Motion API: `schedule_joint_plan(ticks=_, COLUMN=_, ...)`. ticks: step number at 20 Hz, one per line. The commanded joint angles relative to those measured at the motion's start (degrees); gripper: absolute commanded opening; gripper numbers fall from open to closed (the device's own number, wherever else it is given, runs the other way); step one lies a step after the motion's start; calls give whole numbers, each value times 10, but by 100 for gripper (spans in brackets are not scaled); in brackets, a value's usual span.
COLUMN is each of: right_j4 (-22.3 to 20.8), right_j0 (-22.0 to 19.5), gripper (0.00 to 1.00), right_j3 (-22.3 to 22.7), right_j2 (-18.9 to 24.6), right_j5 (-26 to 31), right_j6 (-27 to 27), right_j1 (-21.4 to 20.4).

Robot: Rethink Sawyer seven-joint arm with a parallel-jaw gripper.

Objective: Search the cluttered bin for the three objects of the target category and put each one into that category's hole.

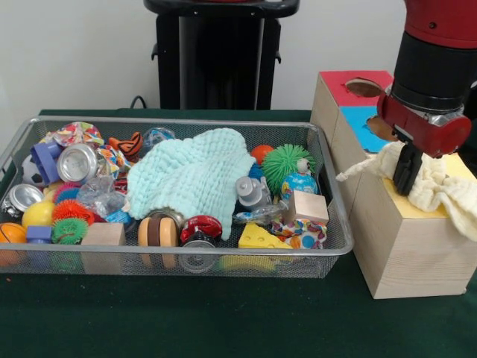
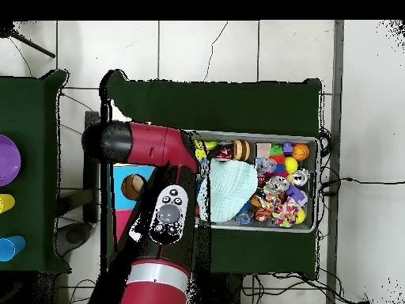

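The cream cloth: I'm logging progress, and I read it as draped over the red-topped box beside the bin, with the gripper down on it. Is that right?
Not quite. In the front view the cream cloth lies over the yellow-topped box, not the red-topped box, which stands bare further back. The rest holds: the gripper is down on the cloth, beside the bin.
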Motion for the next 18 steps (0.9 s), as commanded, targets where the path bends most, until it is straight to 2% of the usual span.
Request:
schedule_joint_plan(ticks=1, right_j4=33, right_j0=37, gripper=0, right_j3=54, right_j2=64, right_j5=-62, right_j6=109, right_j1=60)
schedule_joint_plan(ticks=8, right_j4=58, right_j0=56, gripper=0, right_j3=45, right_j2=58, right_j5=-63, right_j6=133, right_j1=75)
schedule_joint_plan(ticks=18, right_j4=78, right_j0=62, gripper=0, right_j3=82, right_j2=78, right_j5=-111, right_j6=111, right_j1=72)
